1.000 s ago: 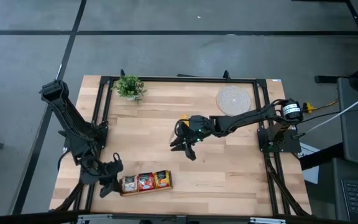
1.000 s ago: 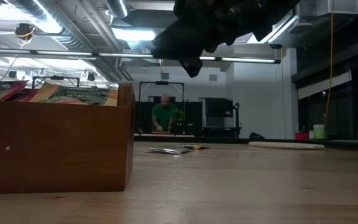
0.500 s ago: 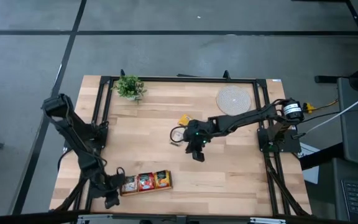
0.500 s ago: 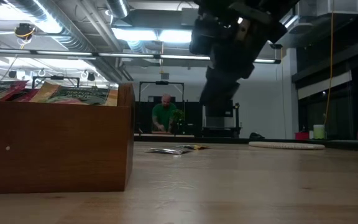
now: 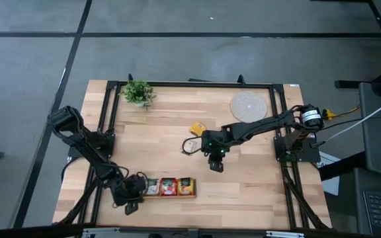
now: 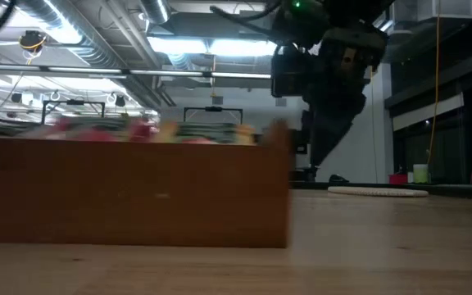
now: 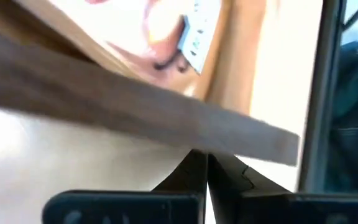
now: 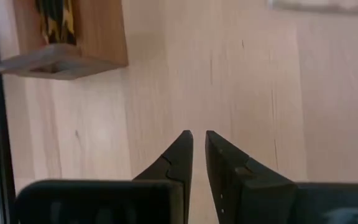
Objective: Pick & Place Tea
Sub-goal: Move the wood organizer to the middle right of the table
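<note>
The tray [image 5: 169,187] is found near the table's [image 5: 256,178] front edge, its three compartments holding sachets [image 5: 169,187], with the left gripper [image 5: 135,196] clenched and empty, its fingertips pressed against the tray's left end. The right gripper [image 5: 215,162] is held above bare wood at mid-table, its fingers nearly together with only a narrow gap and nothing grasped between them. A yellow sachet [image 5: 198,127] and a pale one [image 5: 190,145] are seen lying loose on the table just behind the right gripper, to its left, with a plant [image 5: 137,92] at the far left corner.
</note>
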